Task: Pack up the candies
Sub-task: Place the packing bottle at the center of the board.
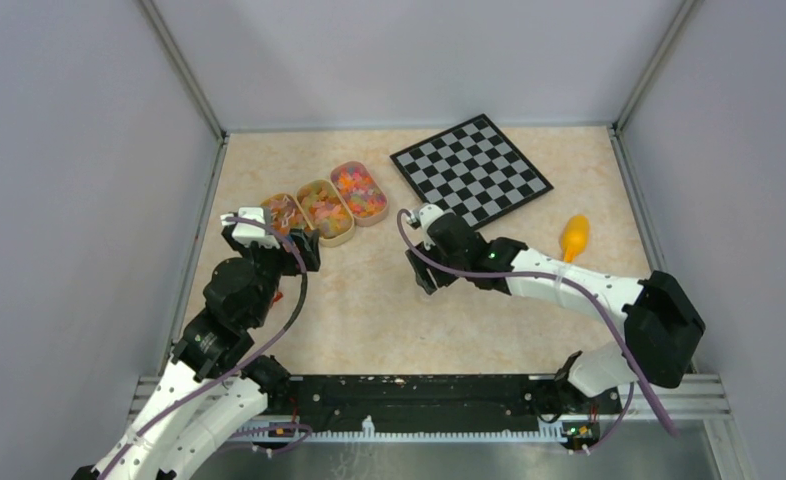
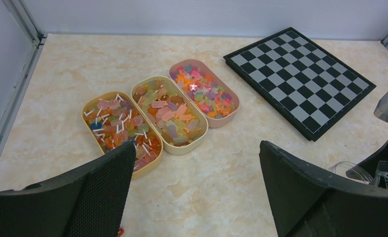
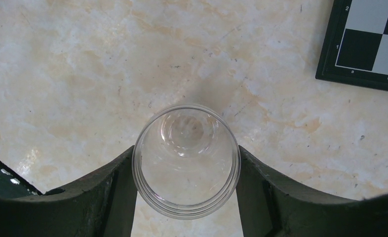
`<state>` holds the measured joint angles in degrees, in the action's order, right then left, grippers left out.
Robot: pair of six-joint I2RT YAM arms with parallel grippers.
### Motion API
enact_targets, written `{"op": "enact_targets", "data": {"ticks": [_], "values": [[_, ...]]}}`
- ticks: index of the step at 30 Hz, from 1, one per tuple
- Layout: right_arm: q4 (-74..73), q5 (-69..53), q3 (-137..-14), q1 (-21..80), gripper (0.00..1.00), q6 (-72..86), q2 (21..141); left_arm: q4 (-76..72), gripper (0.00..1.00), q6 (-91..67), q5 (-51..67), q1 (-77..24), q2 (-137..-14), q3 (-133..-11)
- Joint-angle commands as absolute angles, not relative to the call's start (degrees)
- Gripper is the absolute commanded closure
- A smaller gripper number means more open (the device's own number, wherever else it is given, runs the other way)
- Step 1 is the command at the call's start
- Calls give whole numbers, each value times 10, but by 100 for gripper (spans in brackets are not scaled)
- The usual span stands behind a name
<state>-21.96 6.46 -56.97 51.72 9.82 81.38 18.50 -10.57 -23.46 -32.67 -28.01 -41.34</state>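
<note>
Closest to the lens in the right wrist view is a clear jar (image 3: 186, 160), lidless, mouth up and empty, with the right fingers (image 3: 276, 197) pressed against its wall on both sides. Whether its base rests on the table (image 1: 369, 320) or hangs just above it cannot be told. The grip looks meant to keep the jar steady as a receiver, out in a bare area of the table clear of the chessboard (image 1: 471, 170) corner just beyond it. The candies (image 2: 170, 111) are all in three oval trays (image 2: 182, 150), set side by side and touching on the far left of the table. None is seen loose on the surface, and none is in the jar. The left fingers (image 2: 98, 197) are spread wide with nothing between them, poised just near of the trays and facing them, which suggests that arm is assigned to fetch. The scoop (image 1: 574, 236) lies on the far right, well apart from the trays and beyond the right arm (an awkward reach for the left arm). Assessment: packing has not started. The jar is well apart from the trays, so any load must cross open table, and spillage is the main risk.
</note>
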Motion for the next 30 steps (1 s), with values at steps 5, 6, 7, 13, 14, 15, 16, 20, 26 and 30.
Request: {"op": "enact_targets", "data": {"ticks": [5,6,7,13,14,15,16,20,26,30], "values": [[-217,84,-594,526,22,125,811,168,1,-109,-237,-327,-278,-412],[-218,84,-597,526,19,128,807,167,1,-109,-237,-327,-278,-412],[-220,83,-599,526,14,131,802,168,1,-109,-237,-326,-277,-412],[-251,91,-625,526,10,154,774,167,1,-109,-236,-326,-277,-412],[-258,96,-632,526,10,159,767,167,1,-109,-236,-326,-276,-412],[-266,102,-635,526,10,164,760,167,1,-110,-236,-327,-276,-412],[-273,107,-640,526,10,169,751,167,1,-110,-236,-326,-276,-412],[-305,139,-652,524,10,198,721,168,1,-110,-234,-326,-276,-412],[-338,213,-634,498,11,296,665,167,1,-110,-233,-326,-275,-412],[-382,278,-603,452,14,429,632,168,1,-111,-233,-327,-275,-411]]}}
